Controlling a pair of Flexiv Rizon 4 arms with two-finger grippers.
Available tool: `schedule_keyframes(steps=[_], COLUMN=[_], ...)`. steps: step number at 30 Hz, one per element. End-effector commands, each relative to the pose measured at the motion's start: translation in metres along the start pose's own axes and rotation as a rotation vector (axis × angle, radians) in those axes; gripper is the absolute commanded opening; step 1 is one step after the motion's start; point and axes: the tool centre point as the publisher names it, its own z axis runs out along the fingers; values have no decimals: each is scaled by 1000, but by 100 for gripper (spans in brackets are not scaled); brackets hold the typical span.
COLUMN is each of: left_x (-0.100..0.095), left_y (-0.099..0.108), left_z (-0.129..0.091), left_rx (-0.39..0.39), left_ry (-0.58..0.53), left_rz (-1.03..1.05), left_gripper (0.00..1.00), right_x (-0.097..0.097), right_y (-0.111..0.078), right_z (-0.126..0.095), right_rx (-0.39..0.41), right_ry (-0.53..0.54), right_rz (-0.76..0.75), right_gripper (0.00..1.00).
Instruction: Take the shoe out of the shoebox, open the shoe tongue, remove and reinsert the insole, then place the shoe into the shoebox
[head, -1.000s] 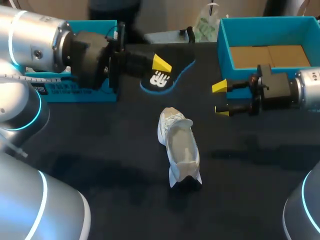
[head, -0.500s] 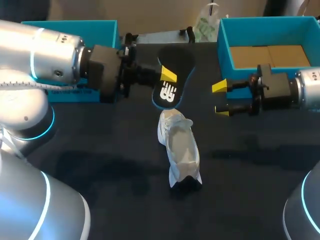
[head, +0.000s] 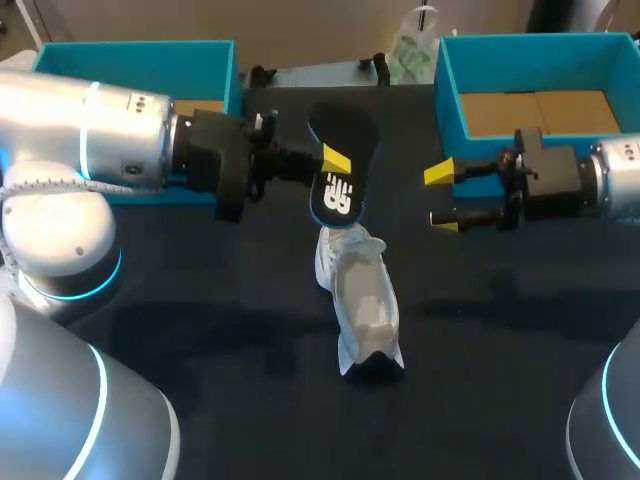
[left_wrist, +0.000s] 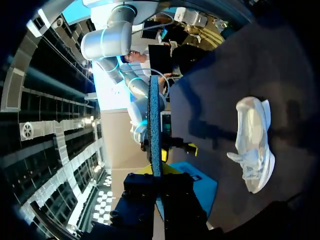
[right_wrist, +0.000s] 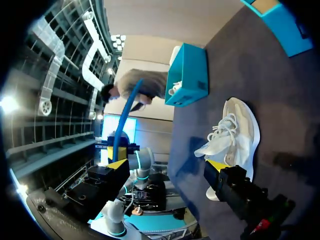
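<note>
A white shoe stands on the dark table, opening upward; it also shows beside my left gripper as the shoe and ahead of my right gripper as the shoe. My left gripper is shut on a black insole with a blue edge and white logo. The insole is held nearly level, its near end just above the shoe's far end. In the left wrist view the insole is edge-on between the fingers of my left gripper. My right gripper stands open and empty, to the right of the shoe and in front of the blue shoebox.
The shoebox at the back right has a cardboard floor. A second blue box sits at the back left behind my left arm. In the right wrist view the insole shows edge-on at the left.
My left arm has carried the insole right and toward the shoe, lowering it and turning it a little. The right arm and the shoe have not moved.
</note>
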Motion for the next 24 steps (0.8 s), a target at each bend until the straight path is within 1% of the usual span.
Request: schedule_keyframes(steps=[1,12,14,15,17,18,20,21,24], left_x=[13,13,23,28,34,36,39,40,42], left_y=[6,6,7,8,10,11,12,12,13], left_z=[6,6,13,15,18,18,18,18,16], left_rx=[-5,-5,-7,-8,-17,-25,-35,-35,-32], left_ry=[-56,-56,-43,-42,-36,-47,-29,-36,-34], left_rz=[10,10,69,63,88,69,84,58,83], left_gripper=[0,0,0,0,0,0,0,0,0], right_x=[0,0,0,0,0,0,0,0,0], right_y=[-1,-1,-1,-1,-1,-1,-1,-1,-1], right_z=[2,2,2,2,2,2,2,2,2], right_rx=[-3,-3,-3,-3,-3,-3,-3,-3,-3], right_ry=[0,0,0,0,0,0,0,0,0], right_rz=[0,0,0,0,0,0,0,0,0], right_gripper=[100,100,100,100,100,100,100,100,100])
